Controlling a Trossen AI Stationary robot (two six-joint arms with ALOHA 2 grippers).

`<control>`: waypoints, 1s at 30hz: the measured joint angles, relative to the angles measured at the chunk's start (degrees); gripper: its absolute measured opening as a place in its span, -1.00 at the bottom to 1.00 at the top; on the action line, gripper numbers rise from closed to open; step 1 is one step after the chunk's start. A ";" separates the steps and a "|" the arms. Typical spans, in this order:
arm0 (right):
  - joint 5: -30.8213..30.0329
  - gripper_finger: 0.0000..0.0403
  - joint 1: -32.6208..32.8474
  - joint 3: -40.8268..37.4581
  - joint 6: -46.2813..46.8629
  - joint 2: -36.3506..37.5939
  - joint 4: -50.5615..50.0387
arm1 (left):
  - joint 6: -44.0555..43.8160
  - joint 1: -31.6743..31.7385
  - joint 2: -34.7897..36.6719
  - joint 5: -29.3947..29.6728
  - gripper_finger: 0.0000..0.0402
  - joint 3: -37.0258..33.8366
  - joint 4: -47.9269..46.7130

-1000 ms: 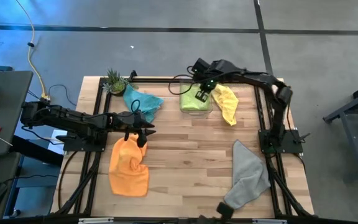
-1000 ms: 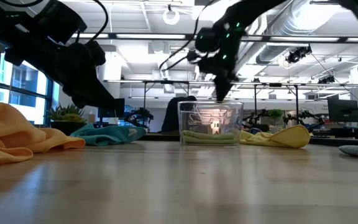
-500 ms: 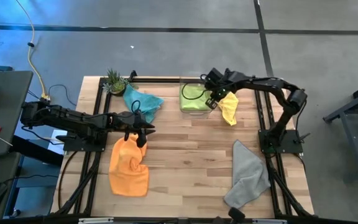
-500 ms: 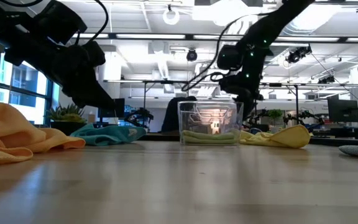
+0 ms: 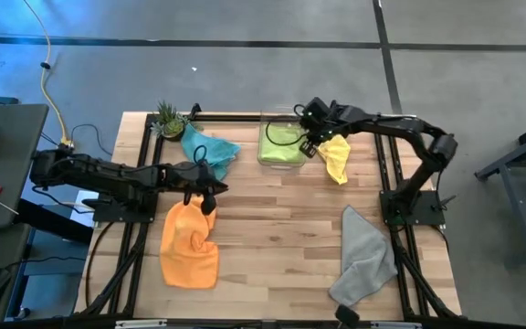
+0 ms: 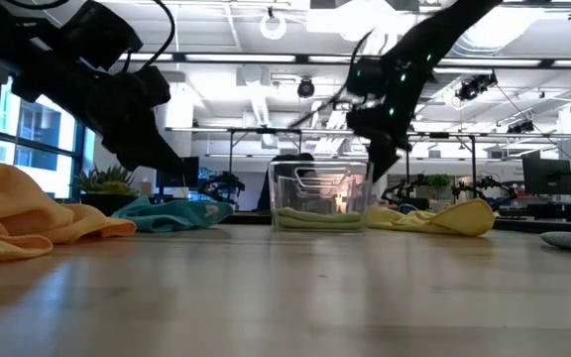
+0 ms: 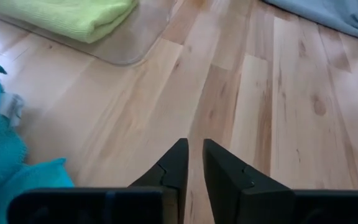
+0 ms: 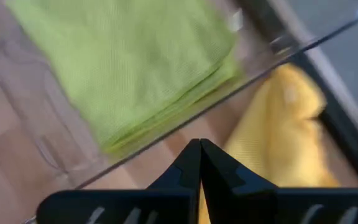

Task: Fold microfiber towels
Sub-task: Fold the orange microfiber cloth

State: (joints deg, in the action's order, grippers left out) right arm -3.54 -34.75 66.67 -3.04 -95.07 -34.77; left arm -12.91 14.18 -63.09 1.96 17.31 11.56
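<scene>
A lime green towel [image 5: 282, 137] lies folded inside the clear plastic bin [image 5: 265, 157] at the table's far middle. Beside the bin's right wall is a crumpled yellow towel [image 5: 335, 156]. My right gripper [image 5: 310, 146] is shut and stands between the bin and the yellow towel [image 8: 278, 124]. A teal towel [image 5: 210, 148] lies at the far left, an orange towel [image 5: 190, 245] at the near left and a grey towel [image 5: 365, 254] at the near right. My left gripper [image 7: 194, 146] hovers over the orange towel's far edge, its fingers a narrow gap apart with nothing between them. My right gripper has its shut fingertips [image 8: 191, 155] against the outside of the bin's right wall [image 8: 178, 138], near the rim. The fingers slant down from the table's right side. The bin stands flat on the table with the green towel [image 8: 135, 68] inside.
A small potted plant [image 5: 169, 119] stands at the far left corner. Black frame rails [image 5: 144, 174] run along the table's edges. Bare wood [image 5: 281, 219] lies in the middle, between the towels.
My right gripper has come from above the bin, down and toward the table's right edge, to the bin's right wall. It stayed shut. The bin has then slid a little toward the table's left. My left gripper's fingers have drawn closer together.
</scene>
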 joint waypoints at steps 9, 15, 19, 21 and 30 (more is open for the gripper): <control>-0.04 -1.00 7.50 -12.35 2.04 17.51 13.60 | 7.30 -0.03 0.02 -4.06 -0.99 8.41 -15.12; -4.86 -1.00 19.01 -26.76 8.11 24.36 33.22 | 5.56 -5.97 0.02 -3.16 -0.89 13.51 -26.86; -12.23 -1.00 27.75 -31.22 11.56 24.83 42.62 | 1.45 -10.70 0.02 -1.29 -0.72 16.70 -34.65; -16.62 -1.00 31.89 -32.26 11.74 24.47 45.77 | -1.80 -13.75 0.01 -1.24 -0.61 17.86 -38.39; -26.49 -1.00 43.62 -32.79 11.62 24.18 47.88 | -14.15 -37.27 -3.18 3.67 -0.31 23.18 -44.28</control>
State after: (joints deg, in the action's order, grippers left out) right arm -30.03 8.86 33.89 8.58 -70.89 13.10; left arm -27.06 -23.09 -66.27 5.63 40.50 -32.72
